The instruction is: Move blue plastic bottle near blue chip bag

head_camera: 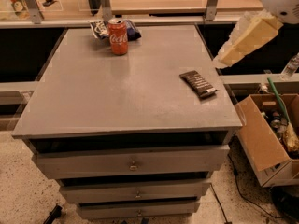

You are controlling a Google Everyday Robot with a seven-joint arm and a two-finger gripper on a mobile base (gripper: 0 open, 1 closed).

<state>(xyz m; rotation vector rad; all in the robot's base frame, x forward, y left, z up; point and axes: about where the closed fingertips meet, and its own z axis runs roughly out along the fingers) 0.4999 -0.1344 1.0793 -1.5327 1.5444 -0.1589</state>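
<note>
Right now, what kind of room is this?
Probably a workshop or lab: a grey metal drawer cabinet, a cluttered brown cardboard box on the floor, and the robot's cream tool past the cabinet's right edge.

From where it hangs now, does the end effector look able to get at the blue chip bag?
Probably yes. The end effector hangs right of the table; the blue chip bag lies at its far edge, with the Coke can in front, not to its right.
</note>
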